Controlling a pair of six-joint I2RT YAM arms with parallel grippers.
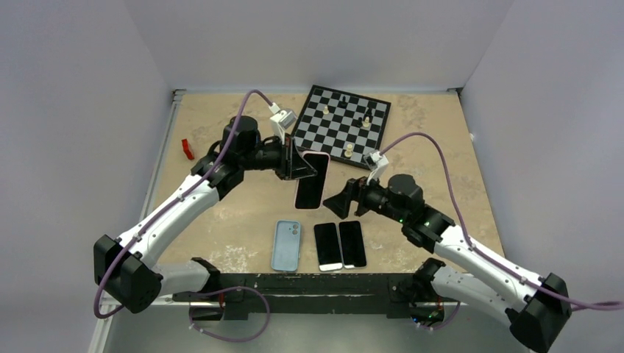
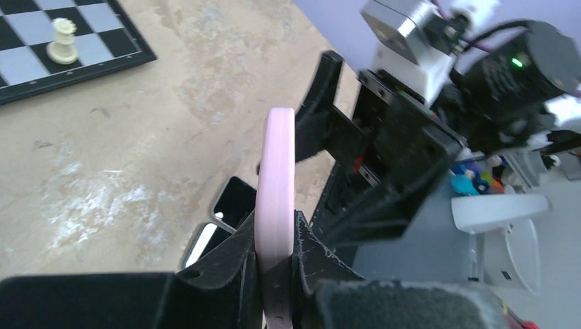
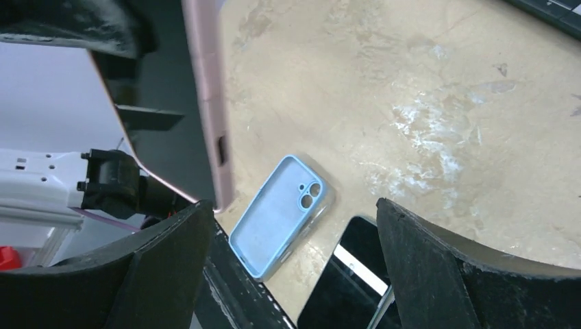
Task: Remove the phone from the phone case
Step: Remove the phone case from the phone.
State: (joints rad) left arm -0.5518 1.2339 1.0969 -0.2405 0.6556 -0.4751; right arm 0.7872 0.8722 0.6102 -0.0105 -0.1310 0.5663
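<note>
**Desk** (image 1: pixel 221 220): a chessboard (image 1: pixel 341 125) sits at the far side, away from the work.

**Left claw** (image 1: pixel 300 165): clenched on the pink phone case (image 2: pixel 275 171), pinching it front and back near its upper end. It holds the case clear of the desk with the lower end free, judged to present that end to the other arm.

**Phone** (image 1: pixel 310 184): seated in the pink case, not yet out.

**Right claw** (image 1: pixel 343 200): released, jaws wide, just beside the case's lower end and touching nothing. Judged ready to take hold there.

**Near edge:** an empty blue case (image 1: pixel 286 245) and two bare phones (image 1: pixel 328 246) lie side by side, likely finished work.
</note>
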